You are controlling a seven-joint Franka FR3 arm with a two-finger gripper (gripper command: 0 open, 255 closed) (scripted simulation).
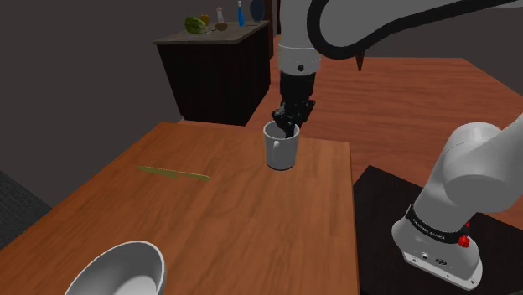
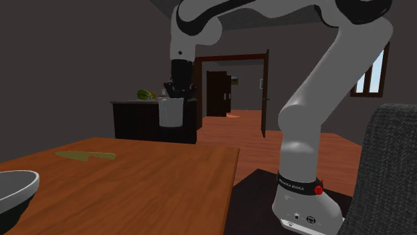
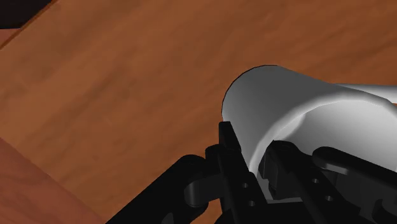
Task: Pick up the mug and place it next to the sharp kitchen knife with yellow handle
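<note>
**kitchenlurker:** where are you in the mug run? grabbed it yet?

**me (driving remote):** Yep, I'd call the pickup done. The gripper [image 1: 287, 126] is over the mug [image 1: 282, 152] at the far side of the table [image 1: 251, 226]. On the wrist view the jaws are narrow and pinching the mug's wall [image 3: 286, 102], one finger inside the rim and one outside. From the second exterior view the mug [image 2: 170, 113] hangs clear of the tabletop [image 2: 167, 180], up in front of the dark counter [image 2: 144, 117]. So I reckon I'm at the start of the carry.

**kitchenlurker:** and the knife?

**me:** It's lying flat on the table, toward the shoulder view's left of the mug and a bit nearer the camera, well apart from it. The knife [image 1: 173, 173] reads yellowish-olive all over, and I can't tell handle from blade from here.

**kitchenlurker:** so what's next?

**me:** My plan is to swing the mug across toward the knife, keeping it upright and high enough not to drag on the wood. Then I bring it down just beside the knife, not on it, and only then open the jaws. The pale bowl [image 1: 117, 268] sits at the near corner, well beyond the knife, so it shouldn't get in the way. The main worry is a rim pinch letting the mug tilt on the way over.
</note>
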